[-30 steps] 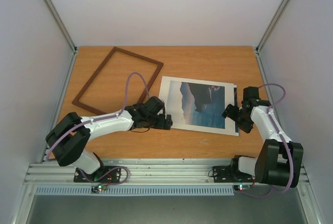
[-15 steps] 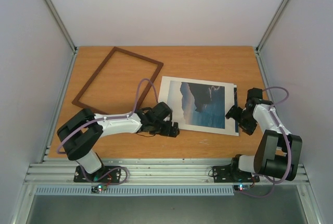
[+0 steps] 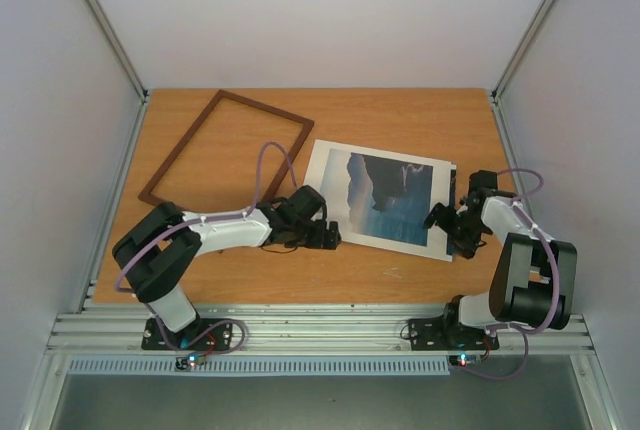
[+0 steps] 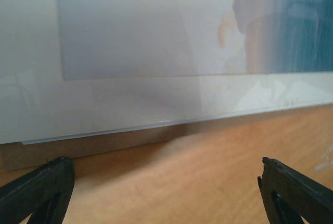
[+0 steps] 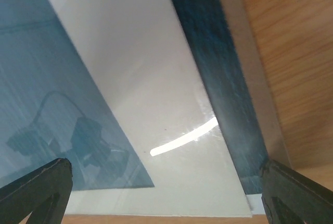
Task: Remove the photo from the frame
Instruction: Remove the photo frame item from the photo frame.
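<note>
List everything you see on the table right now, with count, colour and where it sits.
frame: one, dark reddish-brown, lying empty at the far left of the table.
mat board: one, white, right of centre, lying over the photo.
photo: one, blue sea with dark cliffs, showing through the mat's cutout.
backing board: one, brown, its edge peeking out under the stack.
table: one, orange-brown wood.
left gripper: one, black, open, at the stack's near left corner.
right gripper: one, black, open, at the stack's right edge.

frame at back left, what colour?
The frame is dark reddish-brown wood; best seen in the top external view.
</note>
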`<state>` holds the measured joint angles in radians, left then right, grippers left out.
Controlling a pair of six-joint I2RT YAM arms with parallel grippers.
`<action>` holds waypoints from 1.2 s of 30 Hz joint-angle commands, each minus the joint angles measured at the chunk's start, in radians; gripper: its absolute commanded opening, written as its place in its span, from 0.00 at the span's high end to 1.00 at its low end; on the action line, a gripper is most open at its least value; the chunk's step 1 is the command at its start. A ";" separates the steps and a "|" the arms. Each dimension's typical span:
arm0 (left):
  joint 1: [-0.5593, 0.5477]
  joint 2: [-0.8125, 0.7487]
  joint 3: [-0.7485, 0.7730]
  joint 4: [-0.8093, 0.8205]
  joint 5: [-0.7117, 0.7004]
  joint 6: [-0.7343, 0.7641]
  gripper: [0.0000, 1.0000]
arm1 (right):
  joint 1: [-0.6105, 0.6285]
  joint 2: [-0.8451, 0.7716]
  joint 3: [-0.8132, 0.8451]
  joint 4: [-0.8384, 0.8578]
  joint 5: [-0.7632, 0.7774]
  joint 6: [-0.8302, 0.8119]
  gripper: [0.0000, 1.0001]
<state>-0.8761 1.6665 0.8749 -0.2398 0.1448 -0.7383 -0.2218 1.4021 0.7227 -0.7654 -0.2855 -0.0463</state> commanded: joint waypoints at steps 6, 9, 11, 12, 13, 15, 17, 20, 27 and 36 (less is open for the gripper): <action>0.089 0.086 0.031 -0.064 -0.090 0.064 0.03 | 0.050 -0.004 0.002 0.010 -0.077 -0.023 0.01; 0.104 0.114 0.058 -0.059 -0.097 0.075 0.03 | 0.056 -0.045 0.014 -0.015 -0.038 -0.024 0.02; 0.119 0.136 0.079 -0.061 -0.104 0.084 0.03 | 0.062 -0.060 0.023 -0.036 -0.018 -0.026 0.01; 0.127 0.147 0.091 -0.061 -0.105 0.088 0.03 | 0.065 -0.064 0.025 -0.043 -0.017 -0.024 0.02; 0.135 0.158 0.101 -0.059 -0.106 0.093 0.03 | 0.072 -0.066 0.026 -0.047 -0.013 -0.021 0.02; 0.150 0.181 0.125 -0.063 -0.105 0.103 0.03 | 0.102 -0.073 0.019 -0.045 0.005 -0.010 0.02; 0.158 0.198 0.150 -0.079 -0.118 0.115 0.03 | 0.130 -0.087 0.005 -0.037 0.026 0.014 0.02; 0.161 0.206 0.180 -0.095 -0.141 0.133 0.03 | 0.134 -0.104 -0.023 -0.024 0.029 0.043 0.01; 0.167 0.222 0.226 -0.099 -0.176 0.168 0.03 | 0.141 -0.142 -0.057 -0.012 -0.010 0.091 0.02; 0.115 0.036 0.159 -0.104 -0.203 0.238 0.03 | 0.144 -0.158 -0.092 0.037 -0.088 0.106 0.02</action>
<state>-0.7265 1.8168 1.0702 -0.3092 -0.0090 -0.5549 -0.0837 1.2610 0.6476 -0.7616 -0.3206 0.0334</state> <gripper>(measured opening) 0.965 0.985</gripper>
